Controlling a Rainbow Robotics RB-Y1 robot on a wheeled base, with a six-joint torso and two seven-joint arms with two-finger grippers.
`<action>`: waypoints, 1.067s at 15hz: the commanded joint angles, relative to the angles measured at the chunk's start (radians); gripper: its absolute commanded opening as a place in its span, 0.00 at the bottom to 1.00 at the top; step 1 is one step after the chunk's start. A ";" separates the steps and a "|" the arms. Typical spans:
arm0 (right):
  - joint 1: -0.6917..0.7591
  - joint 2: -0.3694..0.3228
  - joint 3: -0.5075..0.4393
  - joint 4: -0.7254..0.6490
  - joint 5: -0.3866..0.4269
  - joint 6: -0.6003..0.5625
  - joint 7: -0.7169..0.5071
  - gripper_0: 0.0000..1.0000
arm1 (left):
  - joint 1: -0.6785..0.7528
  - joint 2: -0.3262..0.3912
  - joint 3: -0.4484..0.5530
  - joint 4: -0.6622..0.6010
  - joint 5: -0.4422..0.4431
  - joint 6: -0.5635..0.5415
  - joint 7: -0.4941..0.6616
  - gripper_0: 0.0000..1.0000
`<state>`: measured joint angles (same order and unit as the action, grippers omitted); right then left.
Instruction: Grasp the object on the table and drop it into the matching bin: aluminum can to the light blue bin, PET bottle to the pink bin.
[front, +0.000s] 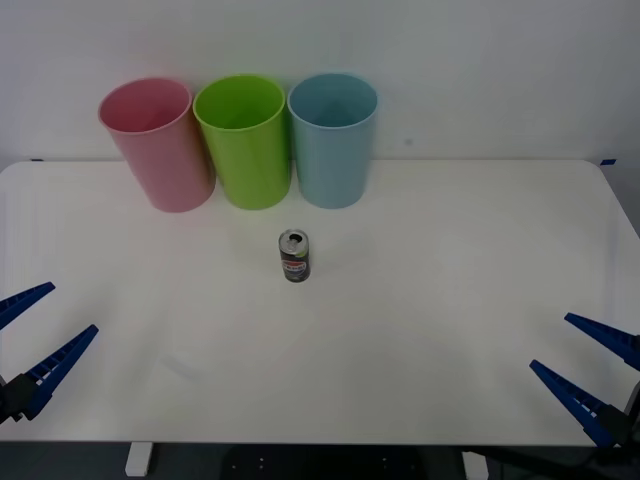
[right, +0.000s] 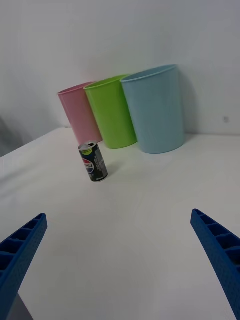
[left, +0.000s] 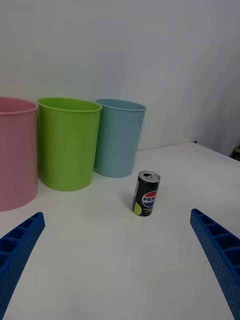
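A small dark aluminum can (front: 294, 256) (right: 93, 162) (left: 146, 193) with a silver top stands upright near the middle of the white table (front: 420, 300), a short way in front of the bins. At the back stand the pink bin (front: 158, 143) (right: 80, 114) (left: 15, 152) on the left and the light blue bin (front: 333, 138) (right: 154, 108) (left: 118, 136) on the right of the row. My left gripper (front: 30, 335) (left: 120, 270) is open at the table's front left corner. My right gripper (front: 590, 365) (right: 120, 260) is open at the front right corner. Both are far from the can.
A lime green bin (front: 244, 140) (right: 111, 111) (left: 66, 142) stands between the pink and light blue ones, all three touching or nearly so. A plain white wall rises just behind them.
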<state>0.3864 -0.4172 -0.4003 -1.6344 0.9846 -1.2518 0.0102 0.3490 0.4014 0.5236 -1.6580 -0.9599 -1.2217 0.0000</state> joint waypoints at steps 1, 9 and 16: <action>-0.001 0.000 0.058 -0.001 0.012 0.012 0.014 1.00 | 0.000 0.000 0.000 0.000 0.000 0.000 0.000 1.00; 0.098 0.001 0.274 -0.156 0.014 0.311 0.062 1.00 | 0.000 0.000 0.000 0.000 0.000 0.000 0.000 1.00; 0.074 0.057 0.399 -0.171 0.078 0.480 0.091 1.00 | 0.000 0.000 0.000 0.000 0.000 0.000 0.000 1.00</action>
<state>0.4668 -0.3698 -0.0087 -1.8042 1.0441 -0.7857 0.1010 0.3490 0.4014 0.5236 -1.6580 -0.9599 -1.2217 0.0000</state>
